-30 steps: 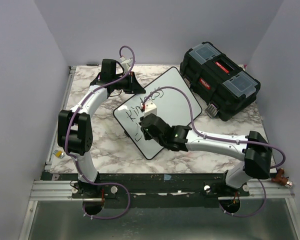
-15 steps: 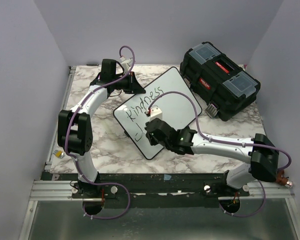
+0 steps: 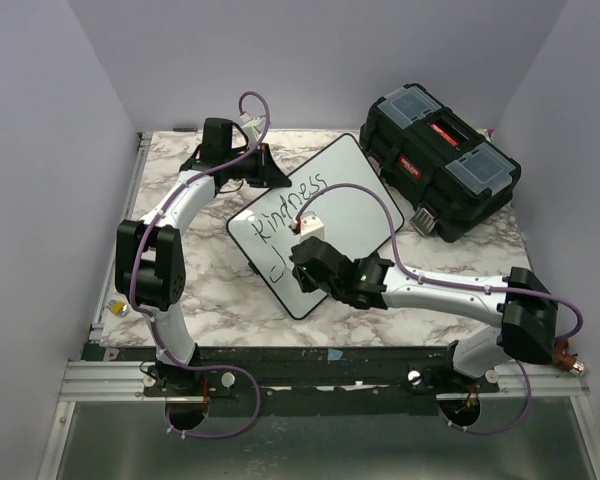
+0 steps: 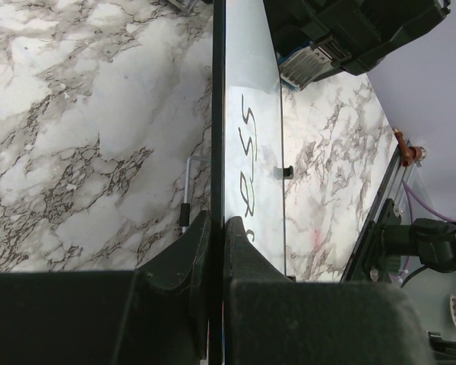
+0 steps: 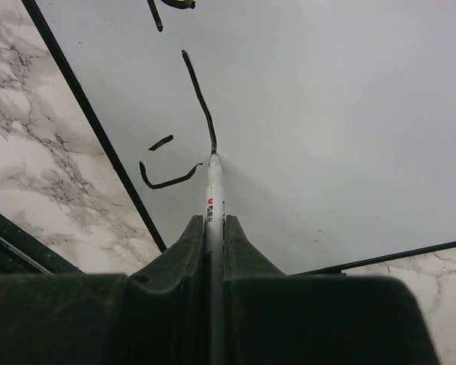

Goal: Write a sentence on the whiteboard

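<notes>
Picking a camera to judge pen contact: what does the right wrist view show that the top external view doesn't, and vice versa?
Only right wrist: the marker tip touching the whiteboard at a stroke's end, clamped in the right gripper. Only top external: the whole word "Kindness", the black toolbox, the left gripper at the board's edge. Both: whiteboard and marble table.

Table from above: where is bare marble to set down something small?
The table is bare between the left arm and the whiteboard, and between the toolbox and the right arm. Crowded: the whiteboard's middle, where the right gripper holds a marker, and its far-left edge, clamped by the left gripper.
</notes>
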{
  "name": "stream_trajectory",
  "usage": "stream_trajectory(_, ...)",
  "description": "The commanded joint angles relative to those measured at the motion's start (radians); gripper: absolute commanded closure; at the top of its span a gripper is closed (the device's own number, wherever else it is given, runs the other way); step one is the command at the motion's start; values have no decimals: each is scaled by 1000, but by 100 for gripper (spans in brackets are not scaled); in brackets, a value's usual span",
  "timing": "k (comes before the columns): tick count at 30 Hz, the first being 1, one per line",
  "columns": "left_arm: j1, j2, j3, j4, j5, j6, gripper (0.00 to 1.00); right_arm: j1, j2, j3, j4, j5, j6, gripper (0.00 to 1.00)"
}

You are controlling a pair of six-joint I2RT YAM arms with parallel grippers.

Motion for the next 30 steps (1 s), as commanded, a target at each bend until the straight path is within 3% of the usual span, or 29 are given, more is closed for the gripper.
stream_trajectory(1, -36, -16, -27, -55, -29, 86, 100, 2, 39, 45, -67, 42, 13, 99)
stream_trajectory(20, -36, -20, -40, -43, -27, 86, 100, 2, 150, 202, -107, 167, -3, 99)
stream_trajectory(30, -36, -21, -38, -45, -27, 86, 100, 1, 120, 152, -128, 164, 40, 99)
